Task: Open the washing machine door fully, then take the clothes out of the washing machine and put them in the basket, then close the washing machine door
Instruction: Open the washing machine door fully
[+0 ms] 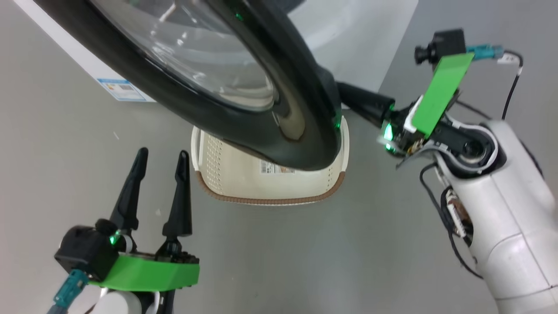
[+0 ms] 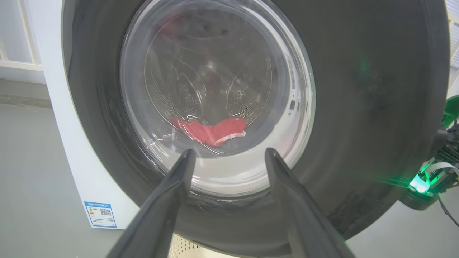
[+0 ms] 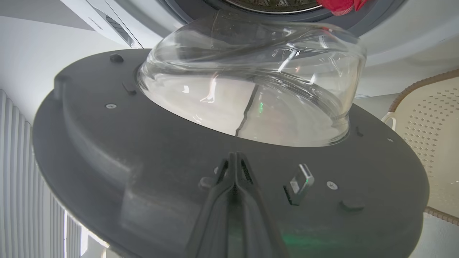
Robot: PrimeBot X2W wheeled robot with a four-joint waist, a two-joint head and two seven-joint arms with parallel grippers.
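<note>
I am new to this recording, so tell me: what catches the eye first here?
The big black-rimmed door stands partly open across the head view, above the basket on the floor. Through it, red clothes lie in the drum. The shut right claw is at the door's inner face.

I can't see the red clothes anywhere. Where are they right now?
In the left wrist view, the red clothes lie low in the drum of the washing machine, behind the glass of the door, just above the open left gripper.
</note>
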